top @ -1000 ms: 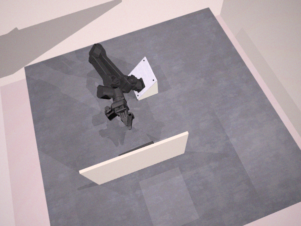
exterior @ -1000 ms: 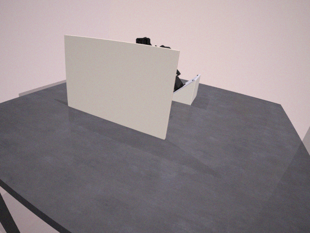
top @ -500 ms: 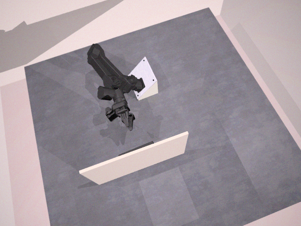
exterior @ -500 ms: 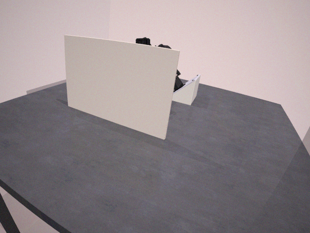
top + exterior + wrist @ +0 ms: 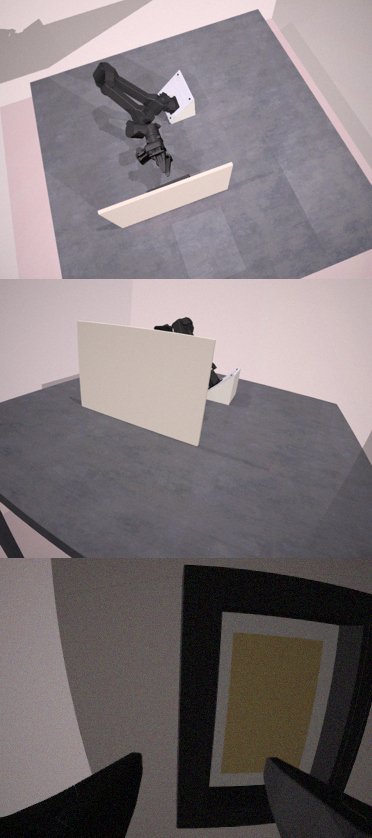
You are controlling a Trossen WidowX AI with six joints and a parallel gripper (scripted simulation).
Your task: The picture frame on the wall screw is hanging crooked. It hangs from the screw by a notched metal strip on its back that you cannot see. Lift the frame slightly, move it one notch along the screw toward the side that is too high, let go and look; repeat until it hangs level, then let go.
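The picture frame (image 5: 194, 683) (image 5: 171, 182) has a thick black border, a pale mat and an ochre picture. It hangs on the arm's side of the cream wall panel (image 5: 120, 673) (image 5: 177, 196) (image 5: 141, 377). In the top view only its dark top edge shows; the panel hides it in the exterior view. Its tilt is hard to judge from the angled wrist view. My gripper (image 5: 204, 765) (image 5: 166, 173) is open and empty, just before the frame's top edge. In the wrist view one finger is left of the frame and the other overlaps its lower part. Screw and notched strip are hidden.
The panel stands upright on the dark table (image 5: 270, 120) (image 5: 135, 488). My arm's base is on a white sloped block (image 5: 180, 82) (image 5: 223, 393) behind the gripper. Pink-white room walls surround the table.
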